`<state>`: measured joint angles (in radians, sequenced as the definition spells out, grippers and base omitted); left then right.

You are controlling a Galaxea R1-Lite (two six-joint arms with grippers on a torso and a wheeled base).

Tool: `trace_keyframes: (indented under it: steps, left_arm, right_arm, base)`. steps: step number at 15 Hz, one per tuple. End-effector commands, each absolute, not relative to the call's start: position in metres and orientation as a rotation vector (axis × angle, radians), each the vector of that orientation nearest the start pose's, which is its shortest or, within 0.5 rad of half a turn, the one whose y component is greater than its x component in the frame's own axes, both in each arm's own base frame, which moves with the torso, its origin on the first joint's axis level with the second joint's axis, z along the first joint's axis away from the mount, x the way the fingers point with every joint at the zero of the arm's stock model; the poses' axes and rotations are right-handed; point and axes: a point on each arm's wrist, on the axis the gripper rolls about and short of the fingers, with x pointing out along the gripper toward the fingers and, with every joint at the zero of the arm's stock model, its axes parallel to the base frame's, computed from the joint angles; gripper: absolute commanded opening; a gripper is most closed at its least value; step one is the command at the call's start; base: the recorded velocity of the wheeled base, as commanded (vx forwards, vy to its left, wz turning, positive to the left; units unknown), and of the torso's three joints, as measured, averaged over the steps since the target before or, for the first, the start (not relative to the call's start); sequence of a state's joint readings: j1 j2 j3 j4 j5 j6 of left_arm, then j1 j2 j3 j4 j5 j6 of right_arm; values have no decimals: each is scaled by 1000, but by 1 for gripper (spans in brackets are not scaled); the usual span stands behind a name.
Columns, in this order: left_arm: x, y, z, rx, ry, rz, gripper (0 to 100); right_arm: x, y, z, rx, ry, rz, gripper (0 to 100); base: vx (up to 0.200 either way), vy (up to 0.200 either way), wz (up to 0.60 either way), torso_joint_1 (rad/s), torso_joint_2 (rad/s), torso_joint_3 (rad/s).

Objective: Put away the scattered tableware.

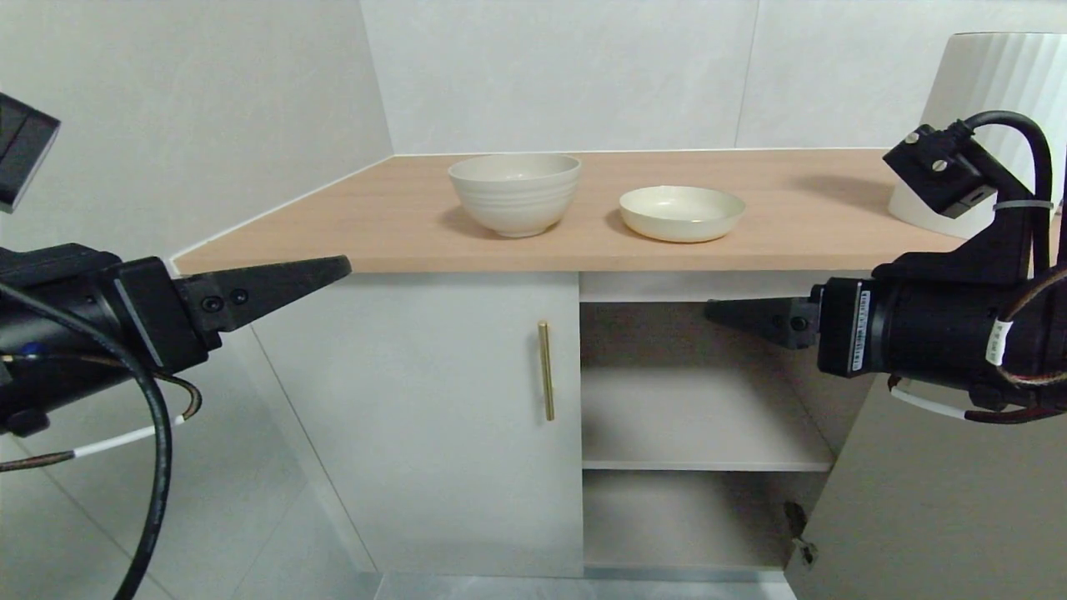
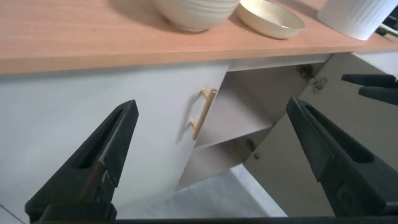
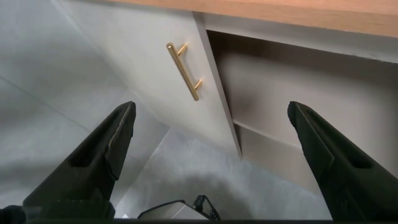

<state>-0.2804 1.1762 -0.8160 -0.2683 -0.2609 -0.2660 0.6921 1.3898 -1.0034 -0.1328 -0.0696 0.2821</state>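
Note:
A ribbed cream bowl [image 1: 515, 193] and a shallow cream dish [image 1: 682, 212] stand side by side on the wooden countertop [image 1: 375, 233]. The same bowl [image 2: 196, 12] and dish [image 2: 272, 18] appear in the left wrist view. My left gripper [image 1: 333, 268] hangs open at the counter's left front corner, below and left of the bowl, holding nothing. My right gripper [image 1: 721, 312] is open and empty in front of the open cabinet compartment [image 1: 692, 408], just under the counter edge. Its dark fingers [image 3: 99, 162] frame the cabinet in the right wrist view.
The left cabinet door [image 1: 433, 417] is shut and carries a brass handle [image 1: 545, 370]. The right door [image 1: 934, 500] stands swung open, showing two bare shelves [image 1: 700, 462]. A tall white ribbed container [image 1: 992, 100] sits at the counter's far right. Walls close in behind and on the left.

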Motion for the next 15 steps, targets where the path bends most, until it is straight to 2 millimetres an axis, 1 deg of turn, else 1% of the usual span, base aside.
trace_keyframes:
  steps: [1, 2, 5, 9, 12, 14, 15]
  left_arm:
    - [169, -55, 276, -258, 171, -526, 100]
    - [170, -55, 275, -258, 172, -526, 100]
    - [171, -55, 274, -258, 177, -525, 100]
    - [181, -58, 268, -257, 213, -522, 100]
    - [203, -65, 265, -260, 261, -533, 100]
    - [227, -72, 262, -261, 321, -522, 100]
    - [234, -74, 260, -275, 362, -505, 100]
  right_arm:
    - [181, 149, 274, 177, 325, 583, 100]
    - [181, 149, 272, 175, 327, 583, 100]
    - [181, 149, 272, 174, 328, 583, 100]
    - [183, 150, 271, 172, 333, 582, 100]
    - [192, 156, 267, 178, 319, 579, 100]
    - [210, 163, 260, 183, 304, 547, 100]
    - [219, 165, 262, 187, 298, 523, 100]
  base:
    - [0, 0, 0, 0, 0, 0]
    - [0, 0, 0, 17, -115, -56]
    - [0, 0, 0, 53, -240, -256]
    - [0, 0, 0, 129, -497, -314]
    - [0, 0, 0, 106, -325, -216]
    - [0, 0, 0, 32, -85, -49]
    - [0, 0, 0, 0, 0, 0]
